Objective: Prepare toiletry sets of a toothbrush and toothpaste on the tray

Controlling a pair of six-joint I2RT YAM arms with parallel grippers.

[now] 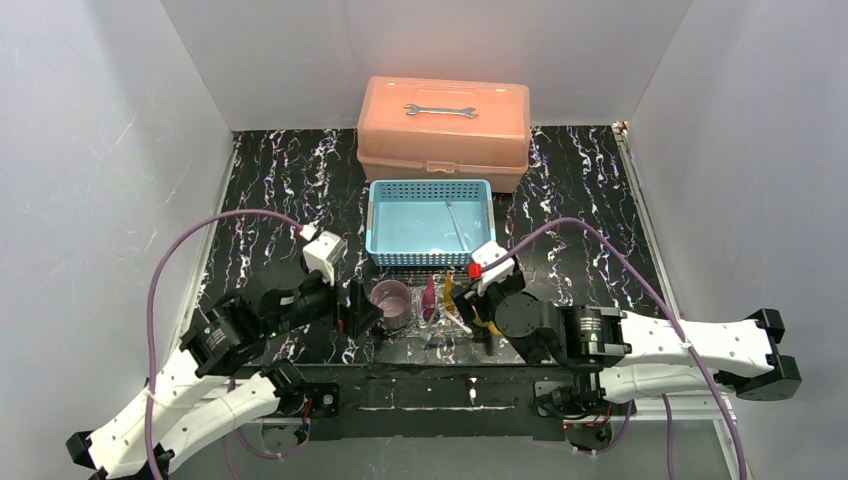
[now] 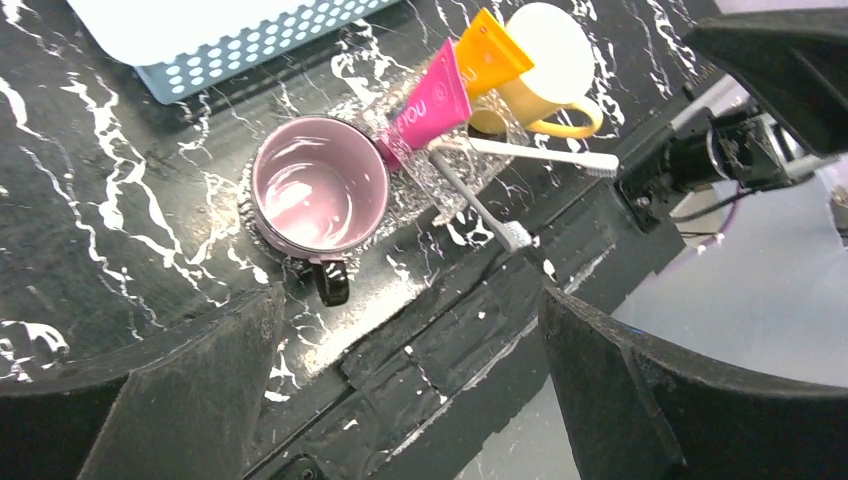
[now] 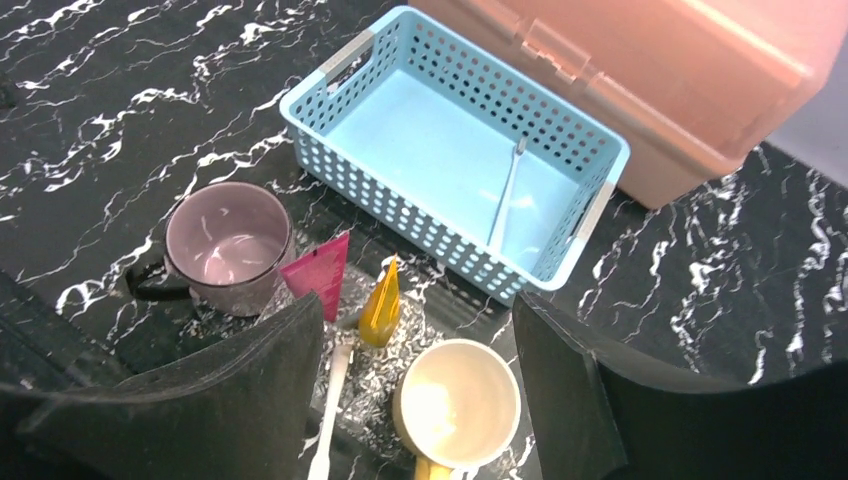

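On the tray (image 2: 405,205), magenta tube (image 2: 430,105) and yellow tube (image 2: 485,55) stand beside two toothbrushes (image 2: 540,157), paired as sets, we judge; left gripper (image 2: 410,310) and right gripper (image 3: 418,320) hover near, fingers spread, empty.

Table top (image 1: 270,190): black stone-look surface with white veining, smooth, moderate sheen.
Front edge strip (image 2: 450,330): matt black, scuffed, flecked with white.
Tray (image 3: 378,385): clear plastic, glittery, finely textured.
Purple mug (image 2: 318,190): glazed finish, glossy, with bright reflections inside.
Yellow mug (image 3: 457,405): smooth, duller sheen; material cannot be told.
Magenta tube (image 2: 432,105) and yellow tube (image 2: 487,55): smooth soft plastic, satin finish.
Toothbrushes (image 2: 540,155): pale, smooth plastic.
Basket (image 3: 420,225): light-blue plastic, perforated walls, smooth matt floor.
Toolbox (image 1: 400,135): salmon plastic, smooth, slight gloss.
Wrench (image 1: 440,110): bare grey metal.
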